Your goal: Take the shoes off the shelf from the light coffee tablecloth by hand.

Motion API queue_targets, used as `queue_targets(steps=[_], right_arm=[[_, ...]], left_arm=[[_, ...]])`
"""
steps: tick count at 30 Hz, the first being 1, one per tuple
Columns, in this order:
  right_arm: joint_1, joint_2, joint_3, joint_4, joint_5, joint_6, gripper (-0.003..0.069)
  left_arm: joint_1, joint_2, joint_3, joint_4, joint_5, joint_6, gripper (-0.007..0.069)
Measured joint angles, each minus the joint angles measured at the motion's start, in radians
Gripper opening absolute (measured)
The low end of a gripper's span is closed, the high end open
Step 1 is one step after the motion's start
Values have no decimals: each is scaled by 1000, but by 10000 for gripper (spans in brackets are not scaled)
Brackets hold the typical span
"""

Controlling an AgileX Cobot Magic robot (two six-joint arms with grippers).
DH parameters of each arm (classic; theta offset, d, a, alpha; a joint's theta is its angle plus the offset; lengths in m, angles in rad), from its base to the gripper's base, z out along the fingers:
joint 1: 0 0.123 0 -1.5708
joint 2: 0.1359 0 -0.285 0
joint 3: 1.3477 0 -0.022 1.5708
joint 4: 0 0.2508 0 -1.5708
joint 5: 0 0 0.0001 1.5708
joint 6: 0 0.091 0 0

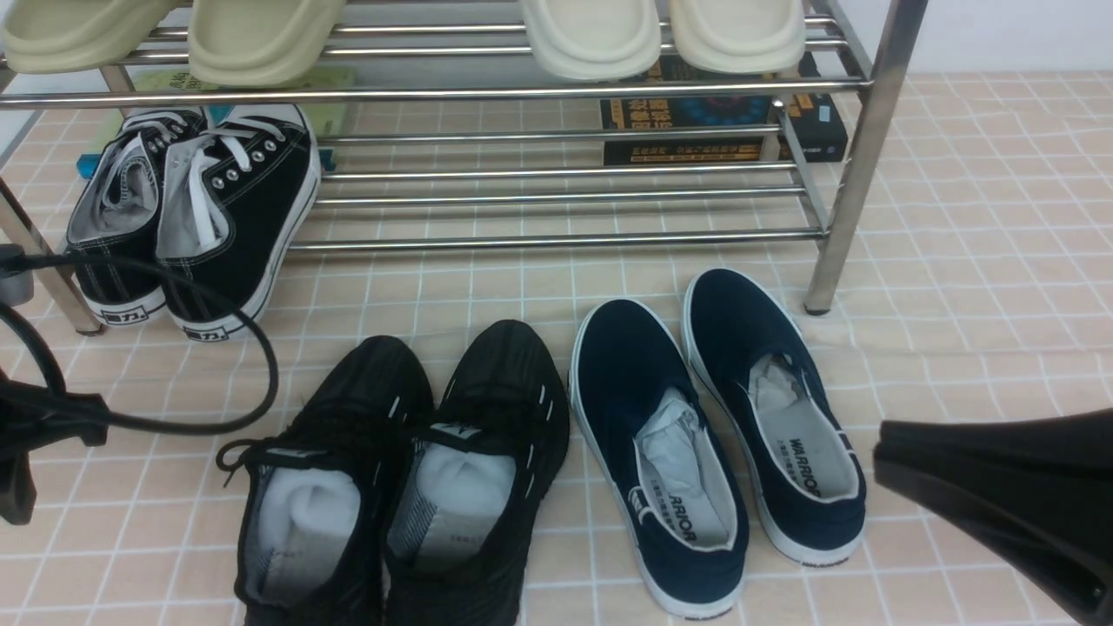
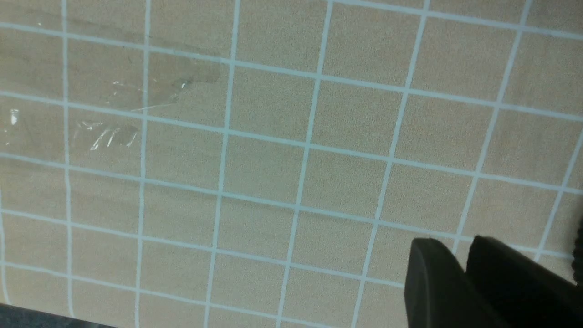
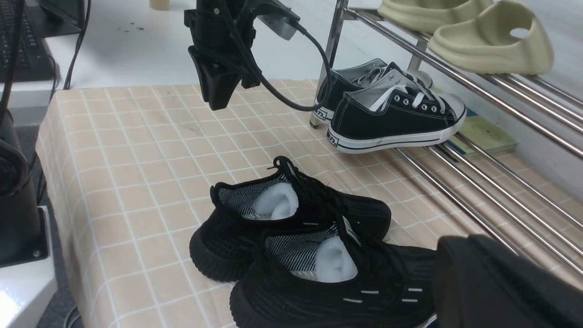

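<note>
The shoes, a black knit pair [image 1: 409, 469] with white paper stuffing, stand side by side on the light coffee tablecloth [image 1: 974, 287], in front of the shelf [image 1: 861, 156] and off its rods. The right wrist view shows the shoes [image 3: 296, 228] close up. My left gripper [image 1: 16, 487] hangs at the far left, apart from them. In its own view the left gripper [image 2: 457, 248] has a narrow gap between the tips, with only the tablecloth [image 2: 273, 150] beneath. My right gripper [image 1: 880, 461] is shut and empty, high above the table at the right.
Black canvas sneakers [image 1: 191, 217] with white soles sit on the shelf's lowest rods. Navy slip-ons [image 1: 713, 435] lie on the cloth beside the black pair. Pale slippers [image 1: 591, 35] rest on the upper tier, books [image 1: 722, 122] behind. A black cable [image 1: 252, 365] loops from the left arm.
</note>
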Motion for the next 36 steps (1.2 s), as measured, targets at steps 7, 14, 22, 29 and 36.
queue_targets(steps=[7, 14, 22, 29, 36], right_arm=[[-5, -7, 7, 56, 0, -1, 3], [-265, -47, 80, 252, -7, -3, 10], [-696, -255, 283, 269, -7, -3, 19], [-946, -408, 504, 282, -6, -3, 28], [-1041, -529, 647, 377, 18, -3, 36]], left_arm=[[0, 0, 0, 8, 9, 0, 146], [0, 0, 0, 8, -1, 0, 145], [0, 0, 0, 7, 3, 0, 146], [0, 0, 0, 7, 15, 0, 148], [0, 0, 0, 7, 7, 0, 148]])
